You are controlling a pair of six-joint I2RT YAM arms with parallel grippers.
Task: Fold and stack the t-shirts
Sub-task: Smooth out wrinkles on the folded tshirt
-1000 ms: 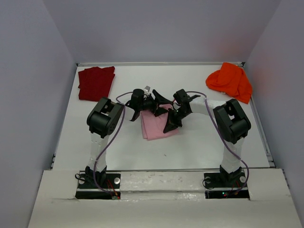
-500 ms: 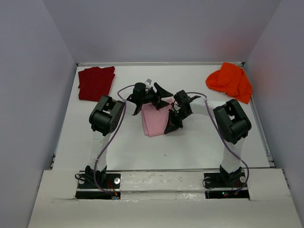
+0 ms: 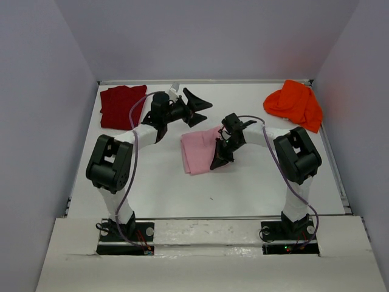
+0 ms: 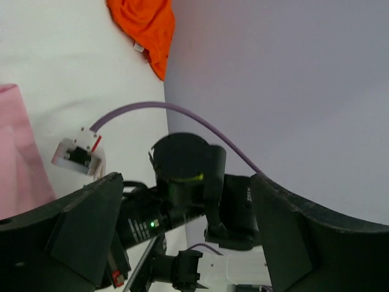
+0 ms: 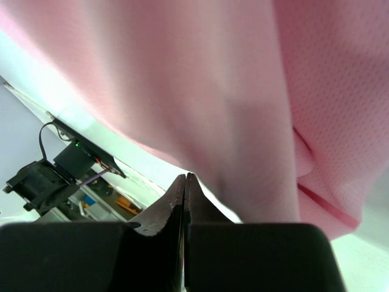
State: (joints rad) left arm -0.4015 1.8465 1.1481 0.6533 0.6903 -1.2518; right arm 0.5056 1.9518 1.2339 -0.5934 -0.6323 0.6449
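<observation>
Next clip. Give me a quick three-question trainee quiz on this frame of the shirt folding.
1. True or false: the left gripper is shut.
2. The orange t-shirt lies at: A the far right, B the centre, C the near left.
3. Fill in: the right gripper is shut at the right edge of the ____ t-shirt.
Key: 1 false, it is open; 2 A; 3 pink, the pink t-shirt.

On the flat white table (image 3: 243,188) you have a folded dark red cloth t-shirt (image 3: 123,106) far left, a folded light pink cloth t-shirt (image 3: 197,152) at centre, and a crumpled bright orange cloth t-shirt (image 3: 295,103) far right.
</observation>
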